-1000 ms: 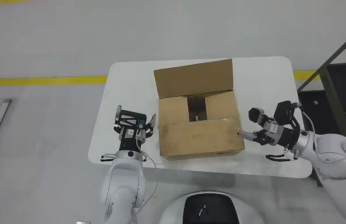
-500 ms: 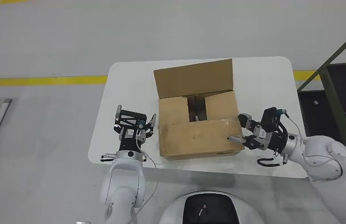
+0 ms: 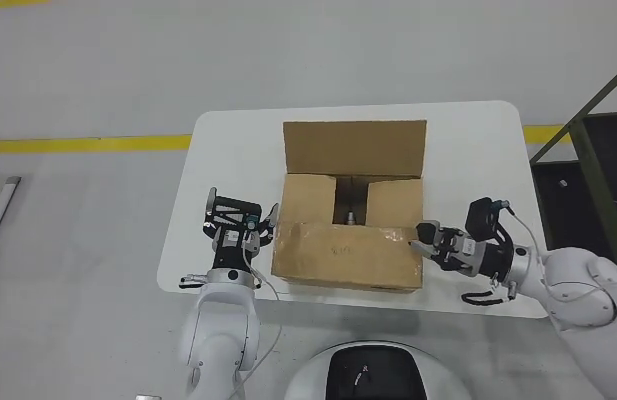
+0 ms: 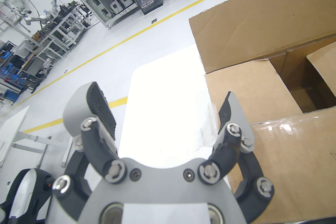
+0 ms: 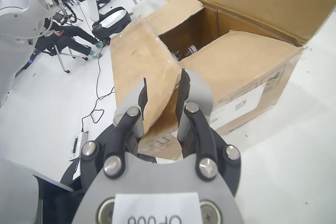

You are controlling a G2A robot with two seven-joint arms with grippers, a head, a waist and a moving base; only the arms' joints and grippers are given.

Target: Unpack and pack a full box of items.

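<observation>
One front flap (image 5: 139, 57) of the box (image 3: 353, 150) on the table (image 3: 468, 130), probably light, bendy and tape-slick, is being clamped at its corner by your right end effector (image 5: 164, 83), so pull gently; your left end effector (image 4: 160, 93) hangs splayed just beside the box.

I am seeing only a sliver of a dark item (image 5: 185, 51) through the gap between the flaps of the box (image 3: 328, 195). They are covering everything else inside, and the 6 o'clock flap is hiding the front wall.
</observation>
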